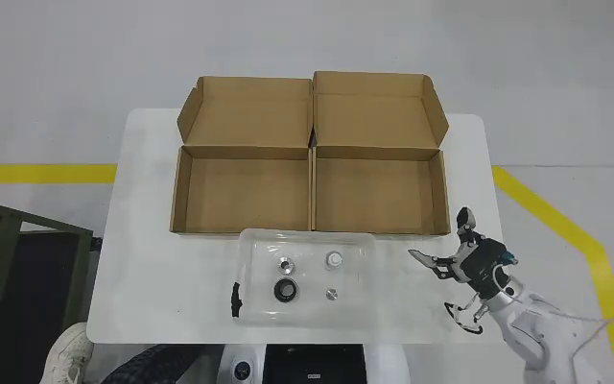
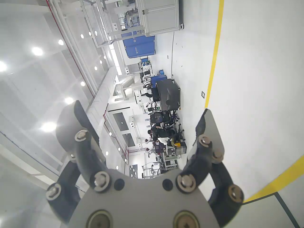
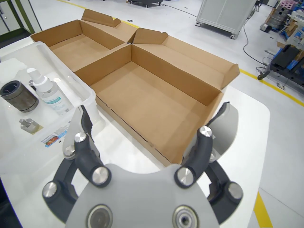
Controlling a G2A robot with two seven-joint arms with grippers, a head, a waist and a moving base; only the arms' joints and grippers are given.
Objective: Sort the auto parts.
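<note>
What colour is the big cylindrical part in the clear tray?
The cylindrical part is dark grey metal, clearest in the right wrist view.

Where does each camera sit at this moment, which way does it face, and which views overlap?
Top view: above the arms, looking down at the table, two cardboard boxes and the clear tray; the right gripper shows near the table's right edge.
Left wrist view: on the left arm, facing the hall; open left gripper in front.
Right wrist view: on the right arm, facing across boxes and tray; its open gripper in front.
Shared: top and right wrist views both show boxes and tray.
</note>
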